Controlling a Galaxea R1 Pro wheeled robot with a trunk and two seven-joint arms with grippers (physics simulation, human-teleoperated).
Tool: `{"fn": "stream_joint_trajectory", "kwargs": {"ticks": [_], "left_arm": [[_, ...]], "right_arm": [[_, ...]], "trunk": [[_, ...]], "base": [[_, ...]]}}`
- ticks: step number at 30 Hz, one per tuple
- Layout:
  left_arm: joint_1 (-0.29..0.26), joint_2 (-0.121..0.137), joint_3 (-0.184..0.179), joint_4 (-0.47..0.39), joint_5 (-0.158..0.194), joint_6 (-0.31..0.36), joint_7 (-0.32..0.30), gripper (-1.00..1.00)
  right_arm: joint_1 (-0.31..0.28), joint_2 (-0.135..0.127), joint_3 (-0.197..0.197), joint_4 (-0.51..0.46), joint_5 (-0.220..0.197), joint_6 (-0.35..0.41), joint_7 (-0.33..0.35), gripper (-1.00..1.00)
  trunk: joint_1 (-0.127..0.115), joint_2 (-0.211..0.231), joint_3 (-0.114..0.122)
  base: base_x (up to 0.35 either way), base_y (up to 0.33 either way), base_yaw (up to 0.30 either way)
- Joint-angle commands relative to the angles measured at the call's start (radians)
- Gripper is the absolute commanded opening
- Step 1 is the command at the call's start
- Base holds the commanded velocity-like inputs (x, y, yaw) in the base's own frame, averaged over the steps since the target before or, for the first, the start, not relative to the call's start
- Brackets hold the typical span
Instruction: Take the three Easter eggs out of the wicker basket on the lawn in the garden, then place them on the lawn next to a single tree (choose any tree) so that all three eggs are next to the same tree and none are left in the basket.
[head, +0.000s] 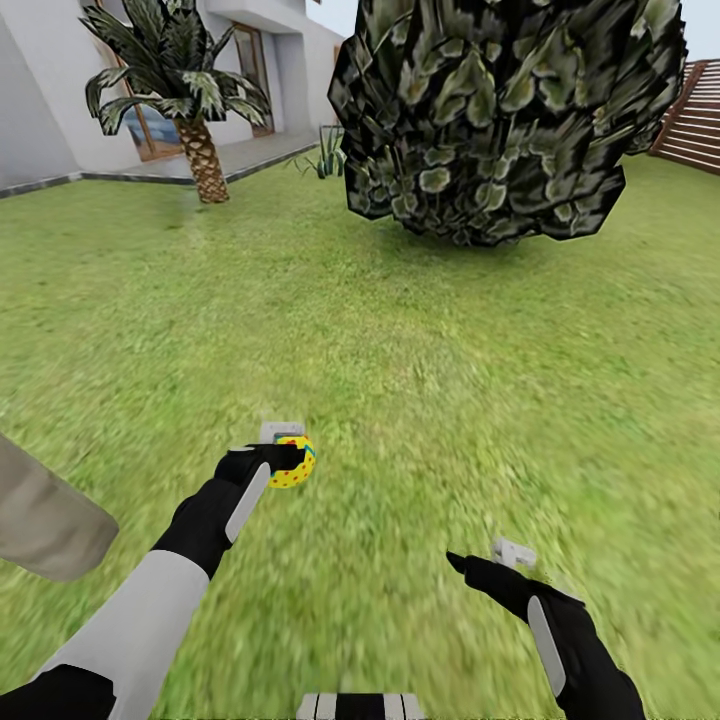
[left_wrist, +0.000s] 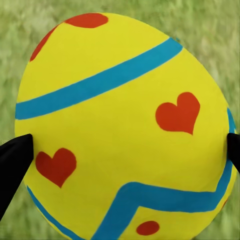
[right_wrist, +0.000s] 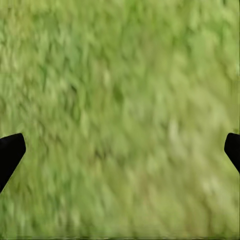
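One Easter egg (head: 294, 464), yellow with blue bands and red hearts, is held above the lawn (head: 400, 340) by my left gripper (head: 286, 452), which is shut on it. In the left wrist view the egg (left_wrist: 125, 125) sits between the two black fingertips (left_wrist: 14, 160). My right gripper (head: 485, 557) hovers open over bare grass, with nothing between its fingers (right_wrist: 10, 150). Ahead stands a tree (head: 500, 110) with dark, pale-speckled leaves. Its low crown hides the trunk. The wicker basket is out of view.
A palm (head: 200, 150) with a scaly brown trunk stands at the back left by the grey patio (head: 240, 158) and white house (head: 40, 110). A slatted wooden fence (head: 695, 115) shows at the far right. A beige rounded shape (head: 45, 520) juts in at the left edge.
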Motion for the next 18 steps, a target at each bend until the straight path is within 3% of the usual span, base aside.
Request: {"fn": "stream_joint_trajectory", "kwargs": {"ticks": [1,18], "left_arm": [[-0.001,0.000,-0.002,-0.001,0.010,0.003,0.009,-1.00],[-0.001,0.000,-0.003,-0.013,0.010,0.003,0.009,-1.00]], "right_arm": [[0.002,0.001,-0.007,-0.002,-0.007,0.008,0.011,1.00],[0.006,0.001,-0.012,-0.001,-0.005,0.008,0.024,1.00]], "trunk": [[0.000,-0.001,-0.005],[0.008,-0.005,-0.071]], "base": [[0.000,0.000,0.000],[0.000,0.000,0.000]]}}
